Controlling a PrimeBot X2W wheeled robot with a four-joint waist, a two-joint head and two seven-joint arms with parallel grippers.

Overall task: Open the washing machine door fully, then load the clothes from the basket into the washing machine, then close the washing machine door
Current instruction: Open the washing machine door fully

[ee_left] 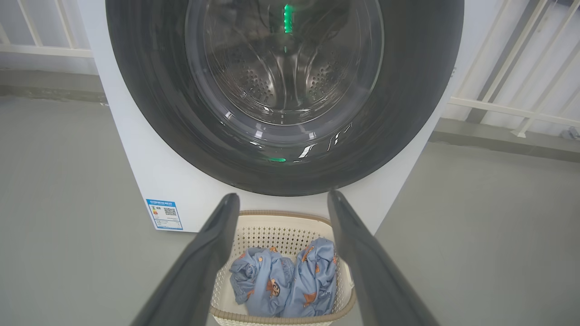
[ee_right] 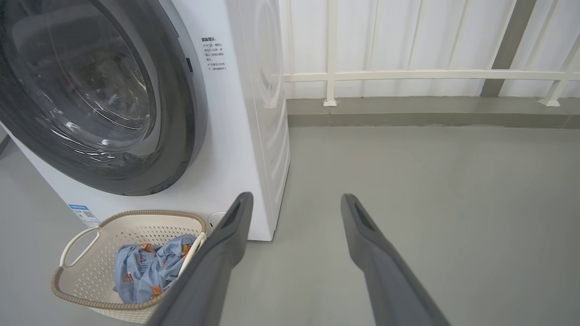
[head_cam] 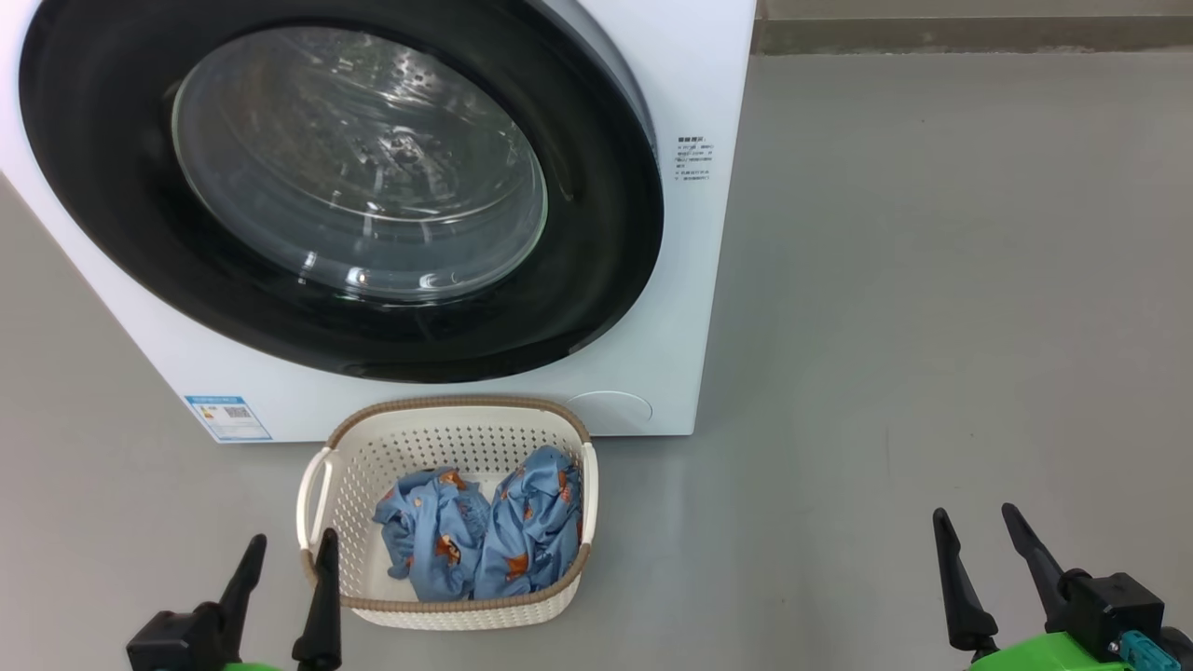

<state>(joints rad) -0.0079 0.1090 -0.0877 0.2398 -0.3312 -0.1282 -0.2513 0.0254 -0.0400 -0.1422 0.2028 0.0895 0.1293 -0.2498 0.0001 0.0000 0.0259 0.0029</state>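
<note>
My left gripper (head_cam: 292,537): fingers spread wide and holding nothing; it hovers low, just beside the left handle of the basket (head_cam: 457,403)
My right gripper (head_cam: 974,511): jaws just as wide, also empty; it sits over bare grey floor (head_cam: 932,326), well apart from the basket and to the right of the washing machine (head_cam: 690,280)
Washing machine door (head_cam: 335,186): shut against the white front; wide glossy black rim around a bulging glass window, with the steel drum visible through it
Door handling: I judge it rigid and fairly heavy, swinging on a hinge; the glossy rim looks slippery and the glass should not be knocked; I would hook a finger at the right edge, where the right wrist view shows a grey bevel between rim and cabinet; I cannot make out the latch itself
Basket: on the floor just in front of the machine, below the door; probably light and apt to slide if nudged
Clothes (head_cam: 485,531): two light blue printed bundles, side by side inside the basket
Clothes handling: soft, limp and light; likely to drape and trail; best pinched at a raised fold on top
Step in hand: opening the door; not yet begun
</note>
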